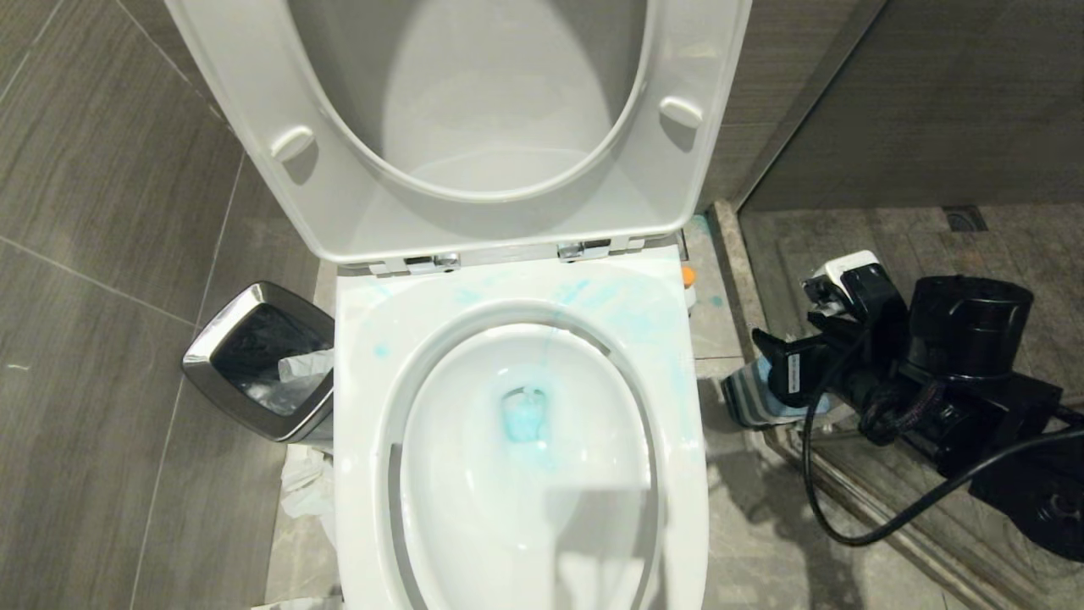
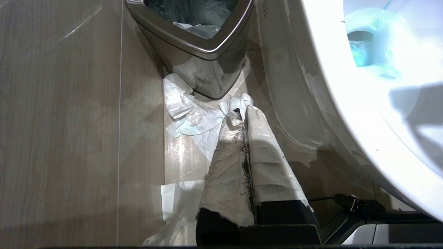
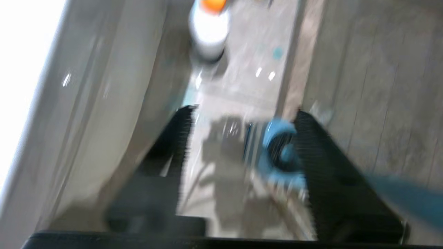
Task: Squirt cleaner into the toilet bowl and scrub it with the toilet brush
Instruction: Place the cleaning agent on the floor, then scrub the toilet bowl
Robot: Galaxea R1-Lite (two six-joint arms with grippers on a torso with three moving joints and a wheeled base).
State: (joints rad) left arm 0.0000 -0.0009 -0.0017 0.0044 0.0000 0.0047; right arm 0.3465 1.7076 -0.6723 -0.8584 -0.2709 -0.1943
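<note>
Right gripper (image 1: 766,360) hangs low over the floor at the right of the toilet bowl (image 1: 364,407), its black ribbed fingers (image 3: 320,169) standing apart with a clear gap between them and nothing clamped. In the right wrist view that gap frames the light-blue holder (image 3: 277,152) on the floor, just beside 1 finger, and a teal-blue streak (image 3: 401,197) crosses the outer side of that same finger; it may be the toilet brush handle, but the blur leaves this unsure. Further along the floor by the bowl's base stands a white bottle with an orange cap (image 3: 209,29).

The bowl is a glossy white oval with a broad flat rim, its seat and lid (image 1: 254,127) raised on chrome hinges (image 1: 432,261). Cleaner (image 1: 525,415) shows as pale turquoise water pooled at the drain, with thin smears and dabs across the back of the rim.

Left gripper (image 2: 240,116) sits low on the other side of the bowl, its 2 fingers wrapped in soiled white covering and pressed together, empty. Crumpled white paper (image 2: 187,114) lies on the tiles just ahead of it, against the foot of the square steel waste bin (image 1: 216,356).
</note>
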